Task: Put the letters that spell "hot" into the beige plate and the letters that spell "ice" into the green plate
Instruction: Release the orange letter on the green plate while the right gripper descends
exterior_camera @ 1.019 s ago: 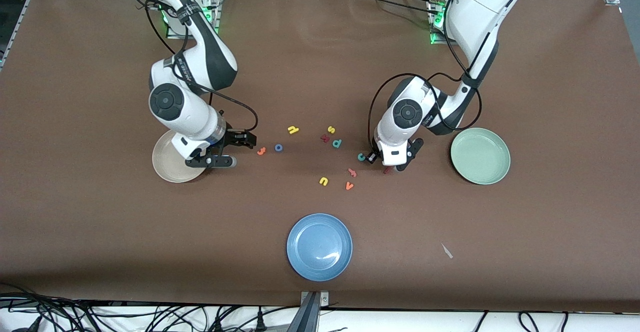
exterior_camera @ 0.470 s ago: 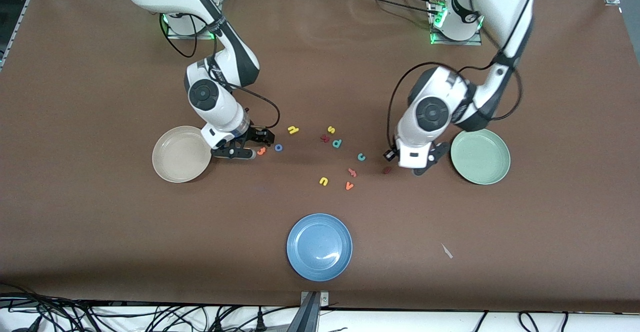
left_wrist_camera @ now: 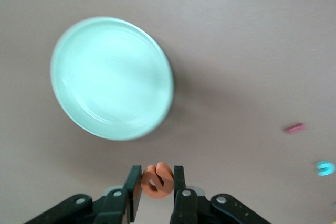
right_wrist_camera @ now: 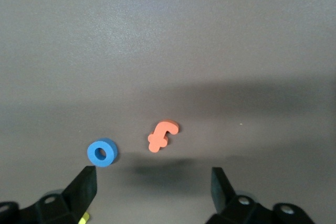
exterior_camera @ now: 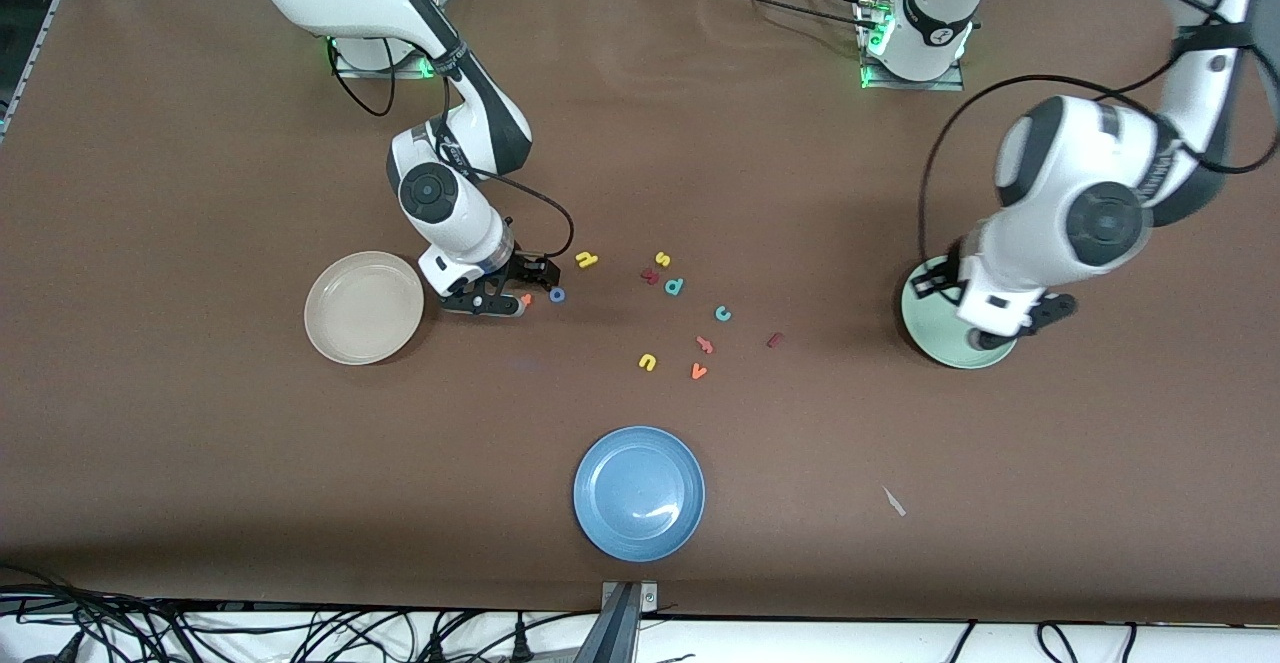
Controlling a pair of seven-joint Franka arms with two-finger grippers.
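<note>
**Orange e over the green plate, orange t under the right gripper**

The left gripper (left_wrist_camera: 156,190) hangs over the green plate (exterior_camera: 940,353), its jaws pinched narrowly on the orange e (left_wrist_camera: 157,181). In the left wrist view the plate's bowl lies ahead of the fingertips and not straight beneath them, so the release likely turns on carrying the letter a little farther in over the rim. The plate looks empty as far as it shows.

The right gripper (right_wrist_camera: 152,190) is low over the table beside the beige plate (exterior_camera: 362,306), jaws spread wide and holding nothing. The orange t (right_wrist_camera: 163,135) lies flat on the table just ahead of the gap between the fingers, its stem running slantwise to the line across the jaws. The blue o (right_wrist_camera: 102,152) sits just beside the t, close to 1 finger, so a descent would have to keep clear of it.

The yellow h (exterior_camera: 586,259) is near the o, farther from the front camera. The teal c (exterior_camera: 722,313) and the dark red i (exterior_camera: 774,340) lie between the 2 plates, toward the left arm's end, so the left arm is nearer to them. The beige plate is bare.
</note>
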